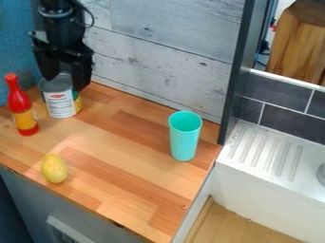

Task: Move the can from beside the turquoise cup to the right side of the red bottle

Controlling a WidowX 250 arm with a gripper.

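Hangs with the claw (64,85) at the upper left of the view, pointing down at the can (62,105), near the back left of the bench (120,175). Lies nearly straight below the palm, that can, with no clear sideways offset; stands upright, long axis running up toward the claw, round metal top partly hidden by dark fingers. Looks wide at the claw: two fingers well spread, one coming down over the left part of the rim, the other along the right side of the top, with the can's upper end seen between. Cannot tell from this slant of any contact with the metal, nor of any grip; shows no clear sign of lifting, with the base seemingly on the wood. Just left of the can, stands upright with a red bottle (22,107), yellow label low on the side. Farther toward the front edge, rests with a yellow oval food (54,168). Well apart to the right, stands upright with an open turquoise cup (185,137), near the bench's right end.
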